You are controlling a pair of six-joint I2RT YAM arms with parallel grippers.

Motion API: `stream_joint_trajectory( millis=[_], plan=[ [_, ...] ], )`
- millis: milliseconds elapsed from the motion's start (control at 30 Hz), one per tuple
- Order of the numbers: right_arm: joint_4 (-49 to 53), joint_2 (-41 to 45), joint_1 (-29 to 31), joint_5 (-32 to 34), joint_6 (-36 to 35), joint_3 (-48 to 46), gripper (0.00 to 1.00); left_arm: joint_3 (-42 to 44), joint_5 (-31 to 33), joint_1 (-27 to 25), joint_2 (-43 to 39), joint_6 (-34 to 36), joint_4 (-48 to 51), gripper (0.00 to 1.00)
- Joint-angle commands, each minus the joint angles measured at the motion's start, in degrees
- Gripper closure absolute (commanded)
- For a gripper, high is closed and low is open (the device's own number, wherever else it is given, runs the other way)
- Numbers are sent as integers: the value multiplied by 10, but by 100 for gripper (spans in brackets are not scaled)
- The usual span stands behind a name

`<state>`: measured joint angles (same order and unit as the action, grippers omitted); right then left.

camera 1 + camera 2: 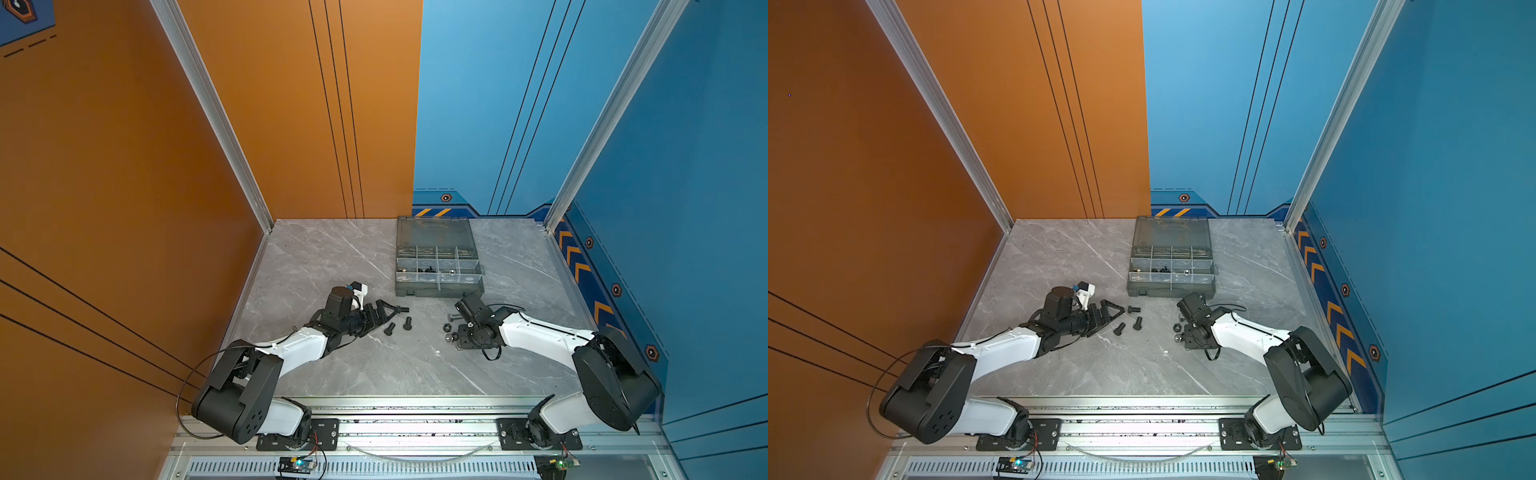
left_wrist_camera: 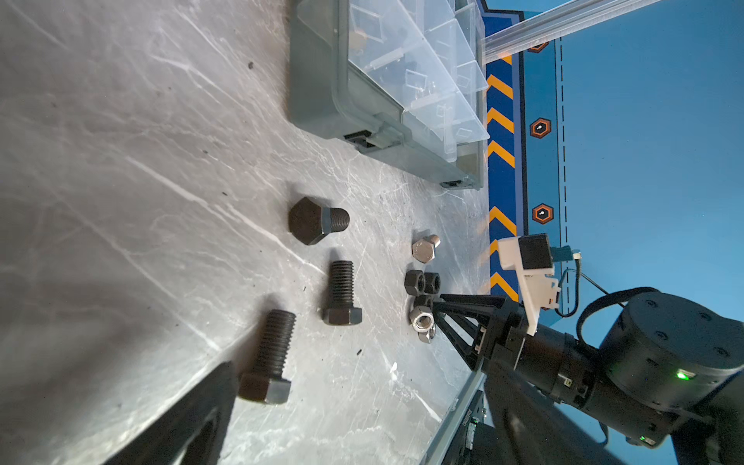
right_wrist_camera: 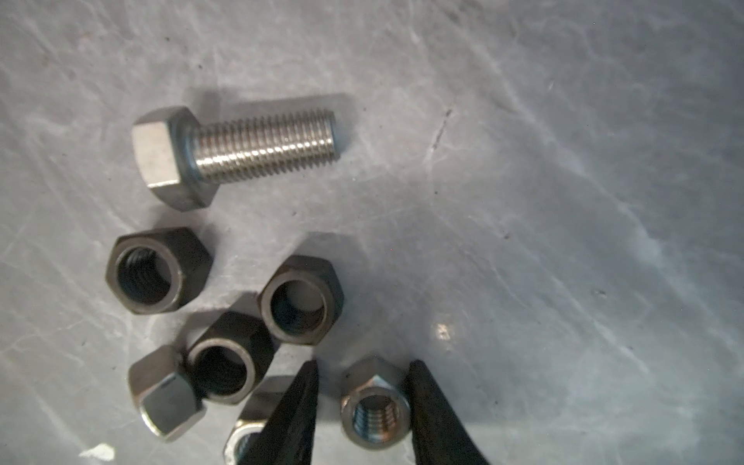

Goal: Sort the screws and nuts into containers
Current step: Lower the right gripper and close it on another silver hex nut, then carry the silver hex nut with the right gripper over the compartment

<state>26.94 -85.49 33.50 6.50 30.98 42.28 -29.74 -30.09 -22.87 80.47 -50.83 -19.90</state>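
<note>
Loose hardware lies in two heaps below organizer case (image 1: pixel 436 289), mid-frame in top view: black bolts (image 1: pixel 407 323) left, nuts (image 1: pixel 448 327) with silver bolt (image 3: pixel 237 149) right; likely one heap per arm. Right gripper (image 3: pixel 363 364) partly spread, straddling silver nut (image 3: pixel 375 414) at bottom of wrist frame; nut on table, not clamped. Left gripper (image 1: pixel 388 311) spread wide, empty, beside bolts.

You've got a matte orange wall panel (image 1: pixel 124 166) on the left and back-left, a smooth blue wall panel (image 1: pixel 685 166) on the back-right and right, both crossed by thin black lines. Brushed aluminium corner posts (image 1: pixel 214 112) frame them. The grey marble-look tabletop (image 1: pixel 332 257) sits in soft, even light, with orange-and-navy chevron trim (image 1: pixel 581 268) along the blue wall's base.
</note>
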Motion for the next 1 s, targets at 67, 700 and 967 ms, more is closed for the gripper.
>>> stream_joint_trajectory(
  millis=[67,700,967],
  plan=[
    [40,-16,3,10,4,-21,64,-4,-9,6,-10,2,-3,2],
    [33,93,-35,-38,-27,-5,100,-9,-3,6,-12,1,4,2],
    [46,148,-116,-99,-88,128,100,-15,-5,1,-8,6,5,2]
  ],
)
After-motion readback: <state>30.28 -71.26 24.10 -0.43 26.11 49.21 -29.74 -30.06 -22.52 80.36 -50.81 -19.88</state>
